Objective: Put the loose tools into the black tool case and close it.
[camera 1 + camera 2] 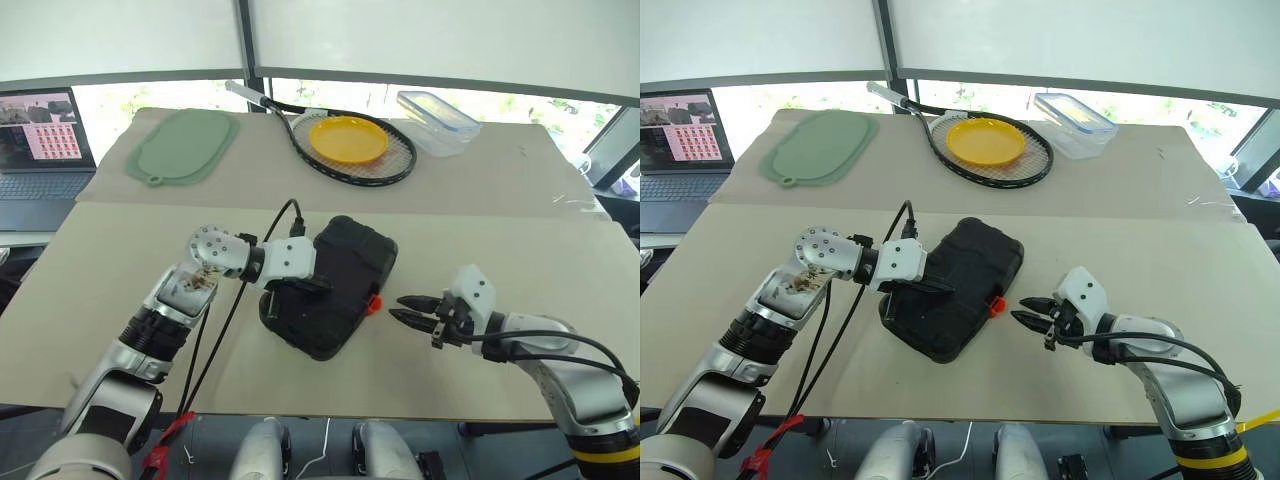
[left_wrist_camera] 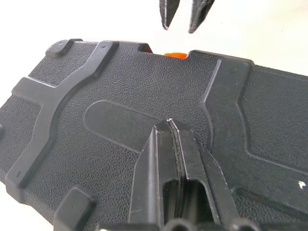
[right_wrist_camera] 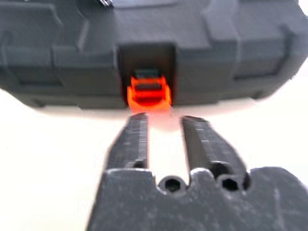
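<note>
The right gripper [image 1: 404, 310] is hovering with fingers parted just beside the orange latch [image 1: 374, 302]. The closed black tool case [image 1: 345, 262] is lying mid-table, long axis running diagonally, near-left to far-right, the left gripper [image 1: 318, 286] pressing it, fingers together. Open table [image 1: 500, 240] is spreading around it.

Tool case [image 1: 335, 285] mid-table; plate [image 1: 348, 138] on racket [image 1: 350, 150] behind it.

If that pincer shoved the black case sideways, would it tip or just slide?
Probably slide: the black case lies flat and low on the smooth table. Its moulded ribbed shell looks stiff, so it should not flex. The left pincer, shut, presses on the lid and would likely resist a push from the right pincer.
</note>
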Motion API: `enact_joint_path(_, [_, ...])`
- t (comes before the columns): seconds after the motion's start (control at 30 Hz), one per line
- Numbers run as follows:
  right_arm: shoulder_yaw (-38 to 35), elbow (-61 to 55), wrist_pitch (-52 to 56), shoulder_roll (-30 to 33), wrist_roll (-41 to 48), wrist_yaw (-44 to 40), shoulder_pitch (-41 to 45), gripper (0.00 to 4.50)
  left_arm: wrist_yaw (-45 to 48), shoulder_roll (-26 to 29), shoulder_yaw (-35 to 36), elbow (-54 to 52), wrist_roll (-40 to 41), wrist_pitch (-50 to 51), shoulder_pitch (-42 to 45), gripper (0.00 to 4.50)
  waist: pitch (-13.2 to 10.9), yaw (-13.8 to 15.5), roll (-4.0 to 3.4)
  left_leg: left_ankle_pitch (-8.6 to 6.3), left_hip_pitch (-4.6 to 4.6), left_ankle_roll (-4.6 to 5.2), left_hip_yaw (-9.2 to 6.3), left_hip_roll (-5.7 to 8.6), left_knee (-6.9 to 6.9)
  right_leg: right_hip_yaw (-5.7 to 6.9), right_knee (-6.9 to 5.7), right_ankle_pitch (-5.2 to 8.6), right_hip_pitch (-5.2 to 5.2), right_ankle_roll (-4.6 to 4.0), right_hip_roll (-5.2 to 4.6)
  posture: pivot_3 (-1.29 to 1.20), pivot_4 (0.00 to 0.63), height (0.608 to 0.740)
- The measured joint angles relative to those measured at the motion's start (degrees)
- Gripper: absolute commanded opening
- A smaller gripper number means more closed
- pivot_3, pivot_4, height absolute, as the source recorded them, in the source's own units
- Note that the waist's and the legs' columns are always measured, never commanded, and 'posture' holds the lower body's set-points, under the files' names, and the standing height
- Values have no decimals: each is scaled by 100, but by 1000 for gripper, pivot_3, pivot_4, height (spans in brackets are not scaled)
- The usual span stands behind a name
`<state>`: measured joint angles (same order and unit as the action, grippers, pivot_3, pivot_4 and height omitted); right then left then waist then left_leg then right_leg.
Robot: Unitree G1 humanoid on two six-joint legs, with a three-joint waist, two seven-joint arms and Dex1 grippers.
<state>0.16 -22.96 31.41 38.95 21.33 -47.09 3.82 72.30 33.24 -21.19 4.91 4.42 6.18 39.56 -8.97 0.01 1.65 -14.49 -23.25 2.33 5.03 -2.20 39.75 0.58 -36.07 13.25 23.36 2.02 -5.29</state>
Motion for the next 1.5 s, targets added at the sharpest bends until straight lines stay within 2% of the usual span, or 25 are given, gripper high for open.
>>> enact_joint_path(0.17, [336,260,0,-400,-44,175,194,2345,-2,0,0,-7,0,0,2,0,0,2,0,0,-2,0,0,1,1,-1,1,0,1,0,-2,0,150,738])
enact_joint_path(0.63, [508,634,-104,-604,-204,197,493,2345,15,24,3,-8,0,1,11,0,0,-1,0,0,-1,0,0,0,0,1,0,0,0,0,0,0,150,738])
enact_joint_path(0.73, [527,633,-106,-605,-200,158,492,1682,16,25,5,-9,0,2,11,0,0,-3,0,0,-1,0,0,0,0,0,0,0,0,0,0,0,150,738])
enact_joint_path(0.77, [531,620,-111,-606,-200,146,492,1319,16,26,4,-8,0,3,12,0,0,-3,0,0,-1,0,0,-1,0,1,0,0,0,0,0,0,150,738])
enact_joint_path(0.8, [531,619,-111,-606,-200,136,492,1245,16,26,4,-7,0,3,14,0,0,-2,0,0,-1,0,0,-1,0,1,0,0,0,0,0,0,150,738])
enact_joint_path(1.5, [420,204,45,-338,-195,152,308,1246,27,-18,-9,97,0,-103,58,0,0,65,0,-3,-12,4,0,5,0,3,5,3,4,5,-5,0,150,738])
